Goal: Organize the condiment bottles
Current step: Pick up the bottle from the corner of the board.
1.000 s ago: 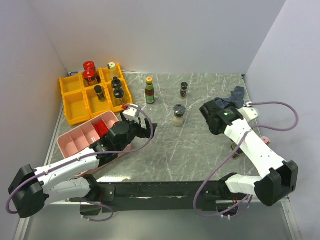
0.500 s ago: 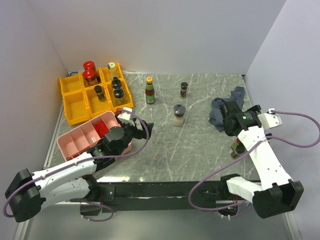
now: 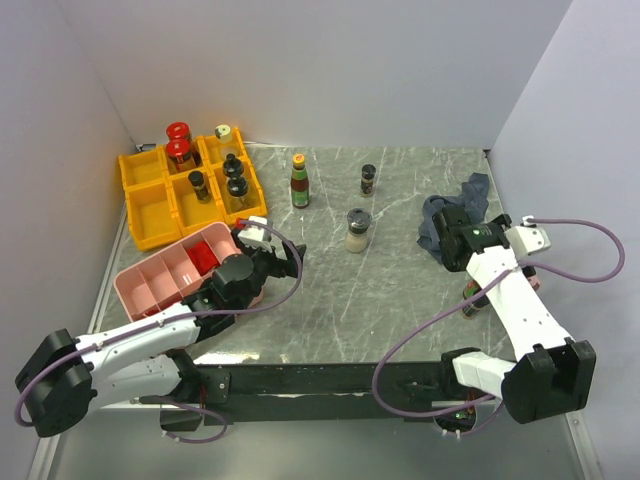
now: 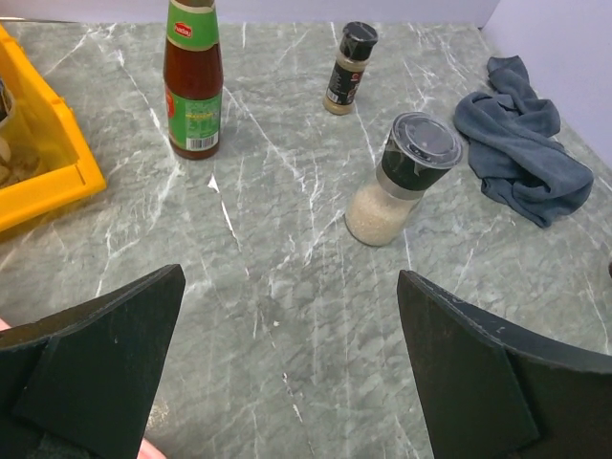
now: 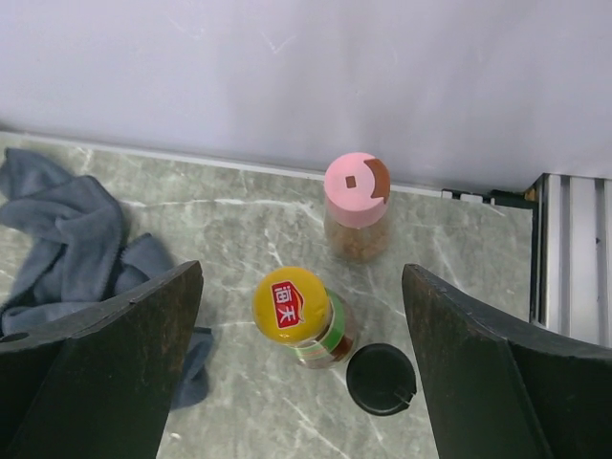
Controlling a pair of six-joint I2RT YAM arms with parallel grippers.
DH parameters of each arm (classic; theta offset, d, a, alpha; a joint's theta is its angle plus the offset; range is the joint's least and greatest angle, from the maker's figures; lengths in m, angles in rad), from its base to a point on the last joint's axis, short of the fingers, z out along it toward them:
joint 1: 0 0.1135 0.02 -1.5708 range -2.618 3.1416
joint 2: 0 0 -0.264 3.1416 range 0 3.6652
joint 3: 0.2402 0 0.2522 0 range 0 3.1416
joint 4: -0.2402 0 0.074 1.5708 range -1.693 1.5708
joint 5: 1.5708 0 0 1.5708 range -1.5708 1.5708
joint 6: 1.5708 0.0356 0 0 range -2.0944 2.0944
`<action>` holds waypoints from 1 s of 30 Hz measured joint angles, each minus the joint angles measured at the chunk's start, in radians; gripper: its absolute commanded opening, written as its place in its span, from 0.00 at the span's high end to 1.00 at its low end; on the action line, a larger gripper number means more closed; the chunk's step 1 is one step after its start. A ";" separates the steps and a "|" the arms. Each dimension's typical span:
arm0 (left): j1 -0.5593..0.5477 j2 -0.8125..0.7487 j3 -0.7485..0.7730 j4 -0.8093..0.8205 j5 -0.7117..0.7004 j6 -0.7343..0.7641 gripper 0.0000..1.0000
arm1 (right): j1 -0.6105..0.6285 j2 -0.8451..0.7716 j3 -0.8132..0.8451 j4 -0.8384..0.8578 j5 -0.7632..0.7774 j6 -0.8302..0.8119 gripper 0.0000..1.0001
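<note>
White arms (image 3: 130, 345), black joints (image 3: 238, 276), purple cables (image 3: 432, 328).

At far left you find the bin (image 3: 150, 215) holding several jars (image 3: 180, 150), with the divided tray (image 3: 150, 280) before it. In the middle of the surface (image 3: 400, 290) stand the tall bottle (image 3: 299, 182), small jar (image 3: 368, 180) and grinder (image 3: 357, 231). The cloth (image 4: 521, 153) lies right, three bottles (image 5: 298, 316) beside it.

Grey-green marble-look table (image 3: 400, 290) with white veining. Plain pale walls on three sides: back wall (image 3: 330, 70), left wall (image 3: 50, 150), right wall (image 3: 590, 140). Aluminium rail (image 5: 569, 258) at the table edge. Light is soft and even.
</note>
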 measured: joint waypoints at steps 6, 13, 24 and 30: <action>0.000 -0.005 -0.005 0.012 -0.006 0.009 0.01 | -0.016 -0.004 -0.053 0.143 -0.013 -0.099 0.18; 0.000 -0.029 -0.011 0.015 -0.027 0.017 0.01 | -0.041 0.074 -0.050 0.204 -0.015 -0.111 0.19; 0.000 -0.066 -0.022 0.024 -0.034 0.017 0.01 | -0.044 0.145 -0.048 0.233 -0.013 -0.106 0.59; 0.000 -0.082 -0.022 0.022 -0.034 0.017 0.01 | -0.044 0.166 -0.030 0.188 -0.006 -0.042 1.00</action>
